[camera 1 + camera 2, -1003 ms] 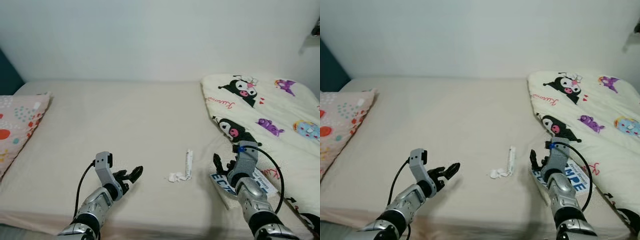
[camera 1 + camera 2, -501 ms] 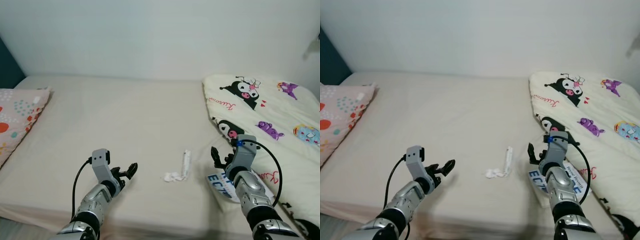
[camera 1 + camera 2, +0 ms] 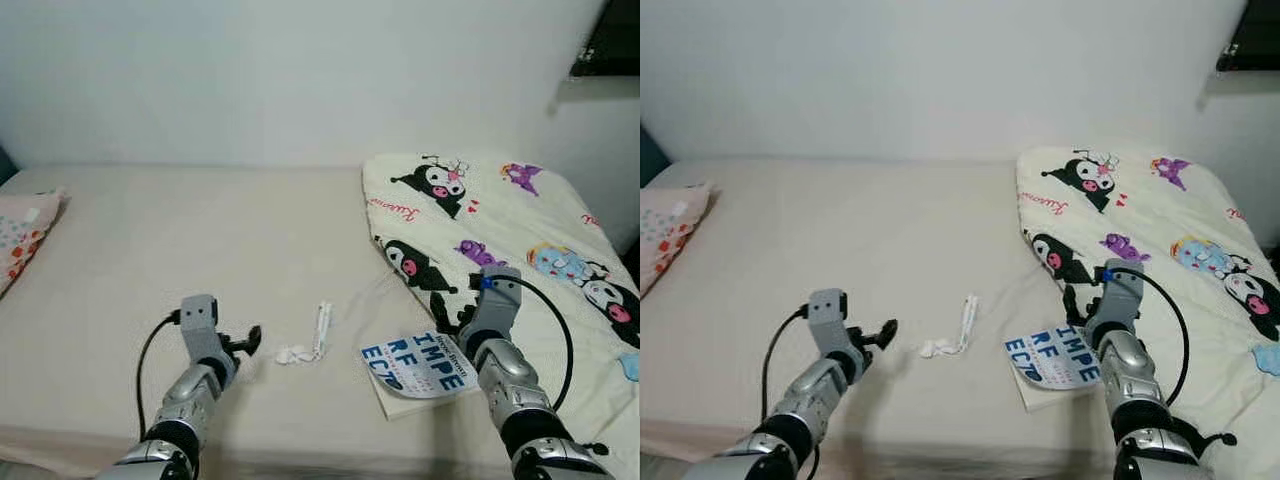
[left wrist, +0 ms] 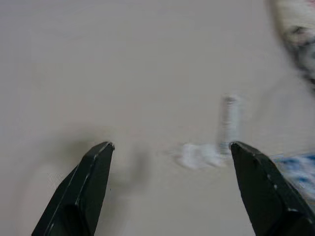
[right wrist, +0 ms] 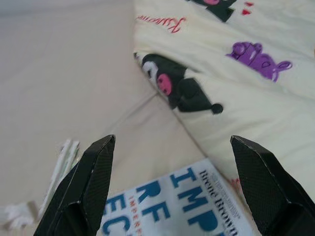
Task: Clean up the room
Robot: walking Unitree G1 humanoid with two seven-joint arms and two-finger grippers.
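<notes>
Near the bed's front edge lie a crumpled tissue and a thin white wrapper (both likely feather-light and soft, best pinched at mid-bulk), with the left pincer spread beside them and the right pincer spread above the book.

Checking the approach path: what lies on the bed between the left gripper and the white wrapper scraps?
Nothing: in the left eye view, bare beige sheet separates the left gripper from the white wrapper scraps.
</notes>
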